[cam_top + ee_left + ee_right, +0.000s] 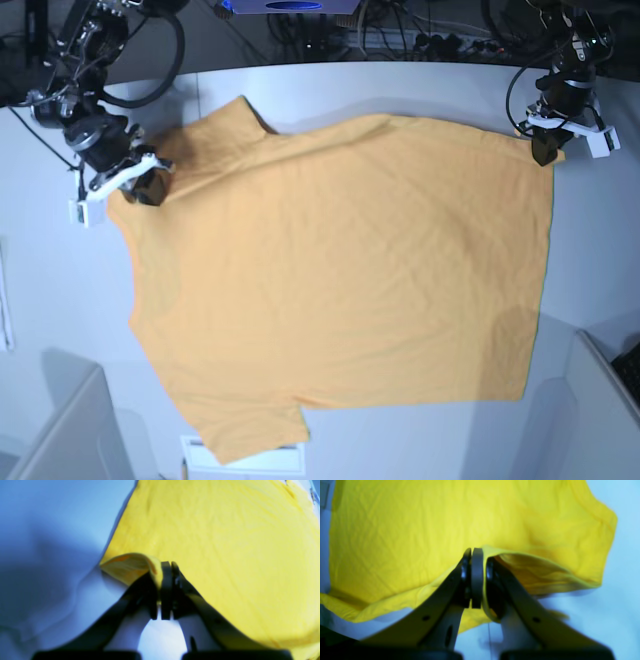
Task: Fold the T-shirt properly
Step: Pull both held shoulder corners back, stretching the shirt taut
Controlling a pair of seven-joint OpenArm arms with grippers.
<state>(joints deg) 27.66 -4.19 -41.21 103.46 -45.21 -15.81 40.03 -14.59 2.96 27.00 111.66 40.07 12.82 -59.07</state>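
Right gripper [150, 190], far-left corner of the white table [400, 80]: jaws clamped on the shoulder edge of the T-shirt [340, 270], beside the upper sleeve. T-shirt: far edge lifted off the table, long axis running left to right, its body lying toward the near edge from both grippers. Left gripper [545, 150], far-right corner: pinched together on the hem corner, so either pull likely runs away from the near edge.

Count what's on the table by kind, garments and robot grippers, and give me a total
T-shirt, light orange, far edge lifted off the table: 1
Grippers, both shut on the shirt's edge, left gripper and right gripper: 2
Total: 3
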